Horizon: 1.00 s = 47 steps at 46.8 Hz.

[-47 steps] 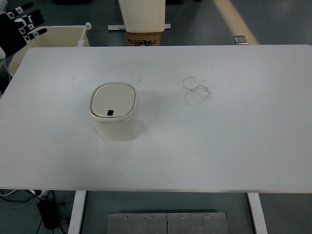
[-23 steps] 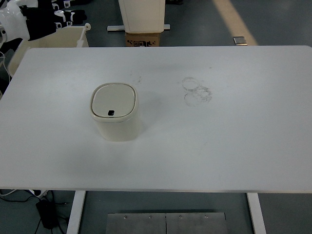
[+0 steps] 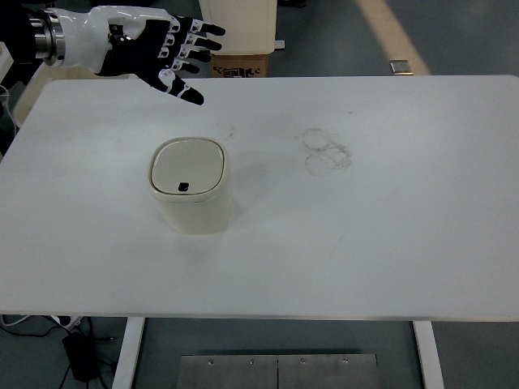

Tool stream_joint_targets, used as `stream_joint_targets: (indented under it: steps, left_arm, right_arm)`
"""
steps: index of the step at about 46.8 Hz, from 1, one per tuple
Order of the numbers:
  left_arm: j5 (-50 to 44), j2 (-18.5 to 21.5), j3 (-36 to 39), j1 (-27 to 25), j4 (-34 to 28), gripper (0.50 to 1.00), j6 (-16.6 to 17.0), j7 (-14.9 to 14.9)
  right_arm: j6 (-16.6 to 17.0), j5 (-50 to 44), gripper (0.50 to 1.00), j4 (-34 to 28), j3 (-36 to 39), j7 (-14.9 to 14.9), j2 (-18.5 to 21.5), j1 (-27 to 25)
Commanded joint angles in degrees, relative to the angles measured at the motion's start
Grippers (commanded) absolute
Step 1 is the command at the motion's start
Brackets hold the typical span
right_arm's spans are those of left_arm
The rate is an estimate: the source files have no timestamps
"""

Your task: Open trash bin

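Note:
A small cream trash bin (image 3: 191, 188) stands upright on the white table (image 3: 365, 243), left of centre. Its rounded square lid (image 3: 188, 166) is closed, with a small dark button near its front edge. My left hand (image 3: 174, 53) reaches in from the upper left, over the table's far left corner. Its fingers (image 3: 197, 40) are spread and hold nothing. It is above and behind the bin, well apart from it. My right hand is not in view.
A cream container (image 3: 97, 61) stands off the table's far left corner, partly hidden by my left arm. A white pedestal on a cardboard box (image 3: 239, 63) is beyond the far edge. Faint ring marks (image 3: 326, 151) show on the table right of the bin.
My left hand has moved from the far upper-left corner rightward and in over the table's far left corner, with fingers spread. The bin has not moved.

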Motion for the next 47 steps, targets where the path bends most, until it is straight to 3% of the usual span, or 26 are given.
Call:
stream_joint_targets:
  steps: [1,10,26,47]
  left_arm:
    - [0.0,-1.4,3.9,-3.8,-0.2,1.0,-2.6,0.0]
    - [0.6,-2.2,9.4,-10.2,-2.7,1.0,-8.5,0.8]
    - [4.8,-2.2,10.6,-12.8,-4.3,1.0,-14.3,1.3]
    - [5.6,-2.6,13.1,-11.0,-5.4,1.0,-15.0,1.3]
  right_arm:
    - [0.0,0.1,0.991,0.0,0.0,0.0,0.0,0.0]
    - [0.0,0.0,0.991,0.0,0.0,0.0,0.0,0.1]
    - [0.0,0.1,0.991,0.0,0.0,0.0,0.0,0.1]
    - [0.0,0.1,0.991,0.0,0.0,0.0,0.0,0.1]
